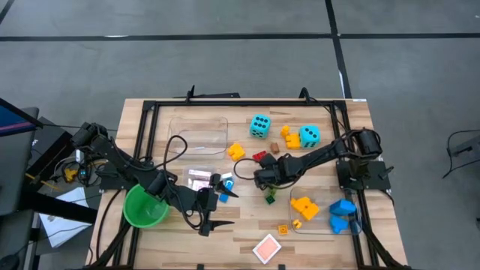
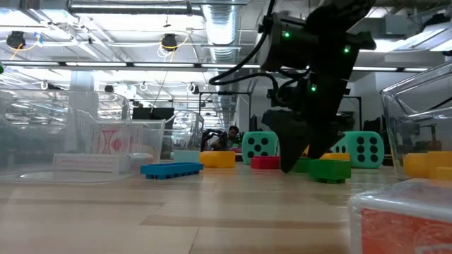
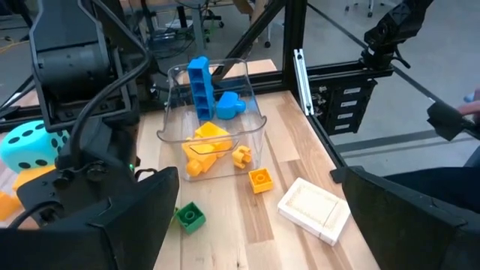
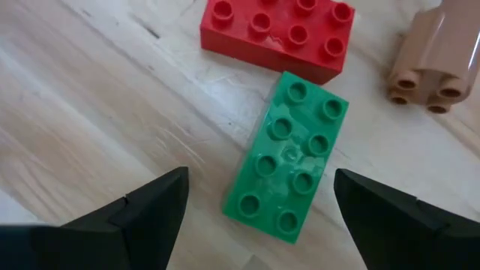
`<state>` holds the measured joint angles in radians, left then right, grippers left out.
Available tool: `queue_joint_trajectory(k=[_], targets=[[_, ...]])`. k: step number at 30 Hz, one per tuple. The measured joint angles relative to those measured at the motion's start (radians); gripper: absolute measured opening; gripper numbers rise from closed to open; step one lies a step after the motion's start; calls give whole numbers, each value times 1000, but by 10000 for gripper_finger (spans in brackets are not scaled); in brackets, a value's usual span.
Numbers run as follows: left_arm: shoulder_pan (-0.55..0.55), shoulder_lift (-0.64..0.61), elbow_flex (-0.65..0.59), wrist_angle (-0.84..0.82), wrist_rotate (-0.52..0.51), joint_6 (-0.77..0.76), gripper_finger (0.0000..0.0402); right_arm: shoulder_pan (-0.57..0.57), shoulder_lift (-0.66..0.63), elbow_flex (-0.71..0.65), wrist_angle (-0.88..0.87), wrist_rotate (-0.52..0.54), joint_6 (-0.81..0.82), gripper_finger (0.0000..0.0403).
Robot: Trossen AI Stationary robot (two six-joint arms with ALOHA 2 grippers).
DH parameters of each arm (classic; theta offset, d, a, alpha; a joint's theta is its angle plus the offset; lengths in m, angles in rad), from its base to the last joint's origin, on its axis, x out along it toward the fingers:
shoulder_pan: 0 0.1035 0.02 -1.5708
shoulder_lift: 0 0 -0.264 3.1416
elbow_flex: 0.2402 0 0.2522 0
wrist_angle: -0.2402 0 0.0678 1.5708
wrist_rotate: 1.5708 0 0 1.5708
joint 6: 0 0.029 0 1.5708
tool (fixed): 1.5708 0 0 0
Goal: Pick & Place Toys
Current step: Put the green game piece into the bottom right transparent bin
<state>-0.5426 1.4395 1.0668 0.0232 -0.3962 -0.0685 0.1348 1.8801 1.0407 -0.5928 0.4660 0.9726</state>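
So my right gripper (image 4: 259,206) is hanging over the green brick (image 4: 289,169) mid-table, jaws spread wide, nothing in them yet. The brick sits skewed between my fingers, and the red brick (image 4: 277,34) is touching or nearly touching its far end, with a tan piece (image 4: 431,64) just beside that. Main worry: if I drop as-is, one finger may land on the brick's corner instead of its flat side and spin it away, or I could nudge the red one along. The bin (image 1: 352,199) near the right edge already holds yellow and blue pieces. My left gripper (image 1: 212,210) waits wide open and empty by the green cup (image 1: 145,207), near the front-left.
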Motion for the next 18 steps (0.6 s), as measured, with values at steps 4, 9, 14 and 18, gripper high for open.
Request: queue_joint_trajectory(k=[4,9,14,18], targets=[[0,0,0,-1,0,1,369,-1,1,-1,4,-1,0,312],[0,0,0,-1,0,2,369,-5,3,-2,10,-23,0,269],[0,0,0,-1,0,2,369,-5,4,-2,8,-28,-14,196],[0,0,0,-1,0,3,369,-5,5,-4,2,-34,-33,131]])
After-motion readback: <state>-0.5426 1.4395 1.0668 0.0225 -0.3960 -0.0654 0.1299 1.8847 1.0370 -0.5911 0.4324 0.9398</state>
